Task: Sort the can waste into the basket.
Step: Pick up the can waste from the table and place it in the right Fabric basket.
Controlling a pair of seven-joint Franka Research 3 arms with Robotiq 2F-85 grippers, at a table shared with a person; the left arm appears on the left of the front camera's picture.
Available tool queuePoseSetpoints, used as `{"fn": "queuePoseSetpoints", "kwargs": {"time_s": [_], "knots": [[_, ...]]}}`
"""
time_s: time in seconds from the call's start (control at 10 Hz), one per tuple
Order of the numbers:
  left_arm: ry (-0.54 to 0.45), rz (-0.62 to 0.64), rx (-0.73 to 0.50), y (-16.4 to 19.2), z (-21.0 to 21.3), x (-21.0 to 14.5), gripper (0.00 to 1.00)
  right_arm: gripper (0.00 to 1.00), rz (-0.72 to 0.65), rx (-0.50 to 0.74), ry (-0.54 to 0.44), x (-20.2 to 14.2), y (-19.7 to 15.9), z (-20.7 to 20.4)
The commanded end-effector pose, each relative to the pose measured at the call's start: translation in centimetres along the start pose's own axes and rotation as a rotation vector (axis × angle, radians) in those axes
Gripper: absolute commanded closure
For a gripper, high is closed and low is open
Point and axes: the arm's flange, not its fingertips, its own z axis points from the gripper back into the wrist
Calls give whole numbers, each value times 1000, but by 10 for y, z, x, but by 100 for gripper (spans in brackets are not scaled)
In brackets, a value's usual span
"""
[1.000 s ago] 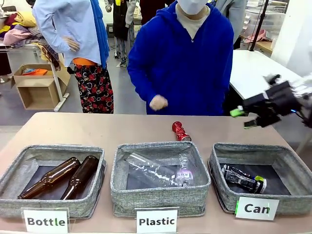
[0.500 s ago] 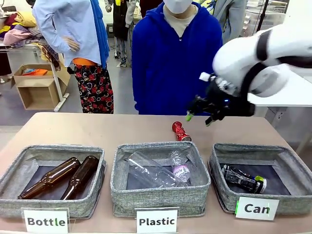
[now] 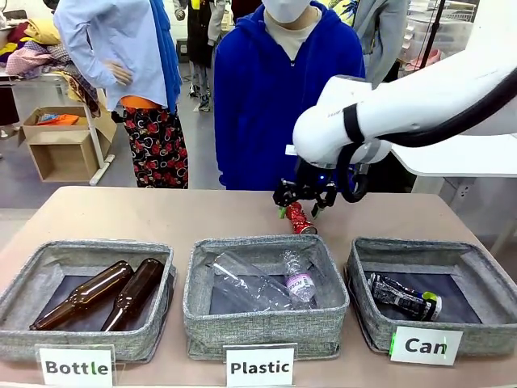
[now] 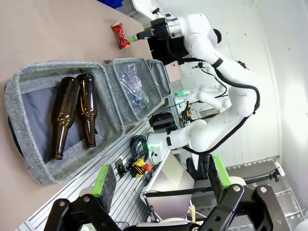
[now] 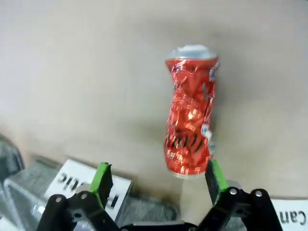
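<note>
Tan counter (image 3: 161, 214), three grey fabric baskets along the near edge. Left basket (image 3: 48, 257), white card "Bottle" (image 3: 75, 366) in front: two brown glass bottles (image 3: 85, 295) lying side by side, touching, necks toward the near-left corner. Middle basket (image 3: 266, 327), card "Plastic" (image 3: 259, 367): clear plastic bottles (image 3: 246, 284) lying flat, one with a pink-and-white label (image 3: 300, 284). Person in blue hoodie (image 3: 258, 97) stands at the far side. Open cardboard box (image 3: 60, 149) on the floor, back left.
</note>
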Motion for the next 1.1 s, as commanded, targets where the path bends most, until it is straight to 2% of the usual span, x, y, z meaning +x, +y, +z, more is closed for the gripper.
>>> {"fn": "queuePoseSetpoints", "kwargs": {"time_s": [0.0,0.4,1.0], "knots": [[7,-4,-6,-2,2,-3,0,0,-16,-69,-1,28,8,-19],[7,-4,-6,-2,2,-3,0,0,-24,-185,-18,33,5,-56],[7,-4,-6,-2,2,-3,0,0,7,-232,-35,31,18,-85]]}}
